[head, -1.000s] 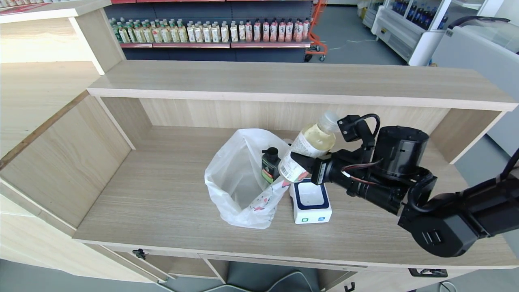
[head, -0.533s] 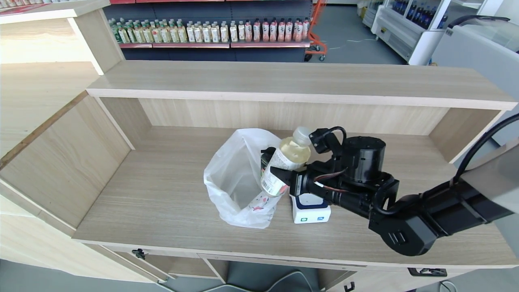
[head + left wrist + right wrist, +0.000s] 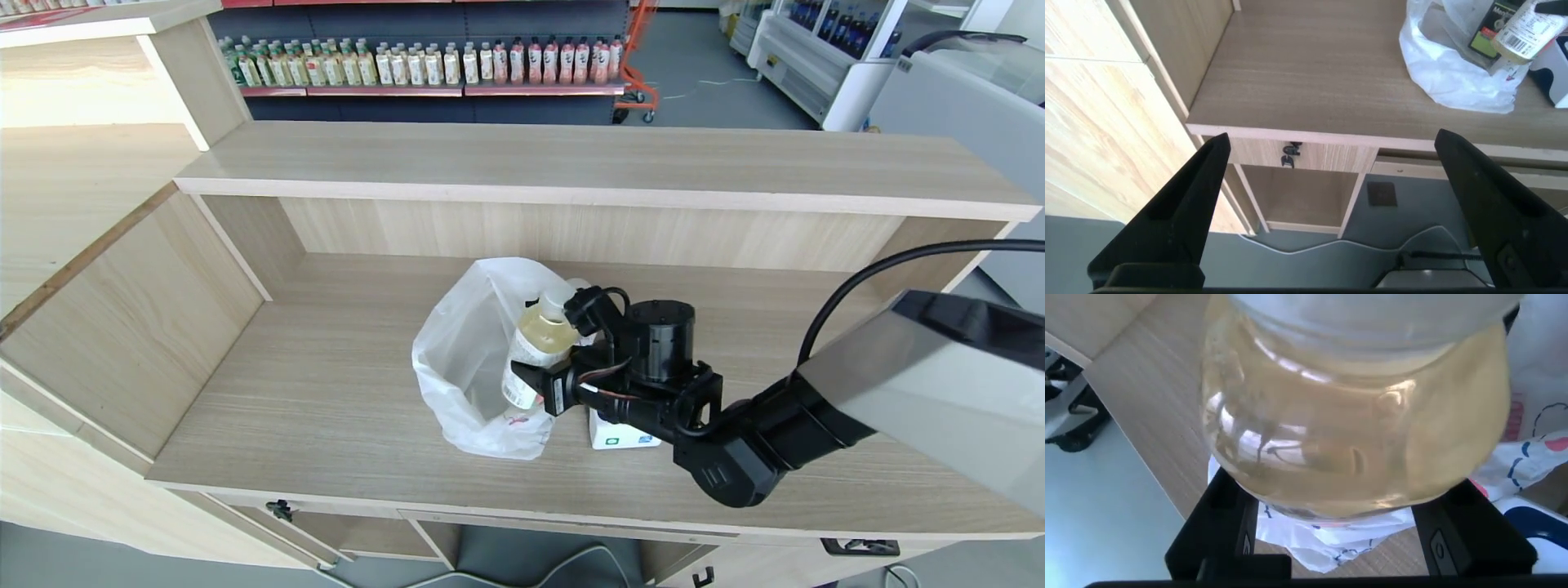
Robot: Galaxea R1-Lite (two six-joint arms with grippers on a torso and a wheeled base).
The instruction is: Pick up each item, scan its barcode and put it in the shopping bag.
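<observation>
One clear plastic bottle point(image 3: 535, 351), pale yellow drink inside, white-labelled lower half

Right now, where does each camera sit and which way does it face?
Head view: on the head, looking forward and down at the counter; the right arm shows, its right gripper holding the bottle at the shopping bag mouth.
Left wrist view: off the counter's front edge, looking down at it; the open left gripper frames the view.
Right wrist view: close against the bottle, shopping bag beneath; its fingers show.
All three share bottle and shopping bag.
</observation>
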